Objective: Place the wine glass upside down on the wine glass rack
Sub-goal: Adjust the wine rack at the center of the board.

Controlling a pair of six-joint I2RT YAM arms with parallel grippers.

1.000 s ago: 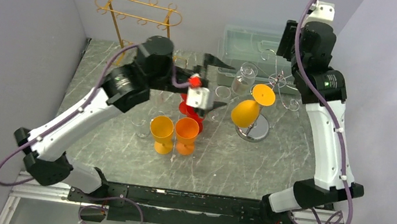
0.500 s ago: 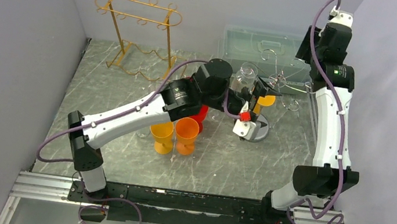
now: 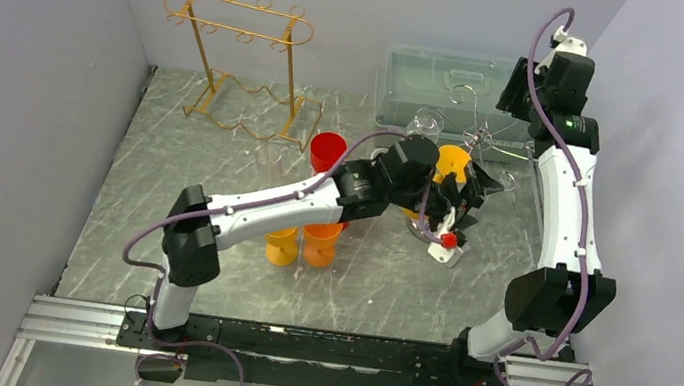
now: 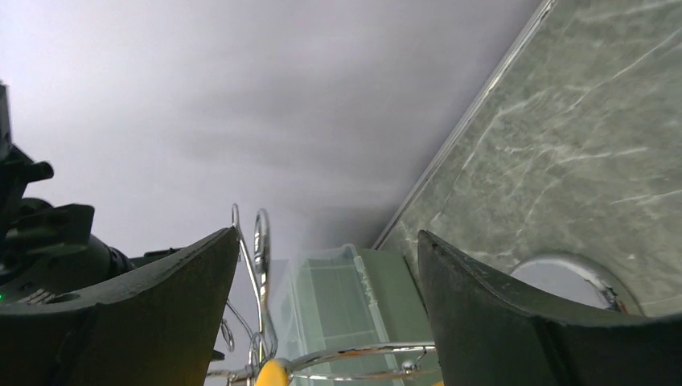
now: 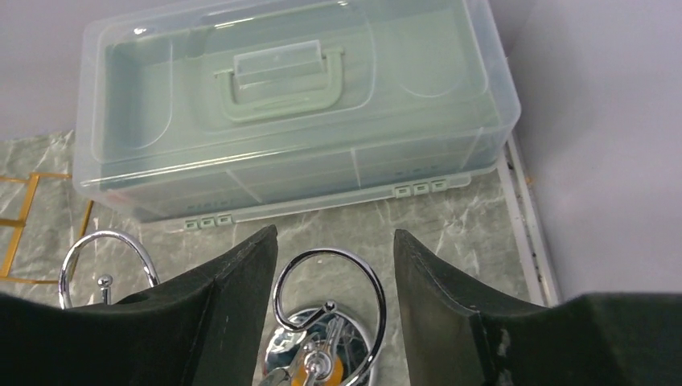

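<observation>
While the left gripper (image 4: 326,241) and right gripper (image 5: 334,241) gape empty, we should near the yellow wine glass (image 3: 451,158) slowly. We must spare the chrome rack (image 5: 322,346)

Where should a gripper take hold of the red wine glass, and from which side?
Probably on its bowl, from the far side: the red wine glass stands upright, mouth up, and the left arm hides its stem and blocks the near side.

Chrome rack (image 4: 260,310) between spread jaws
</observation>
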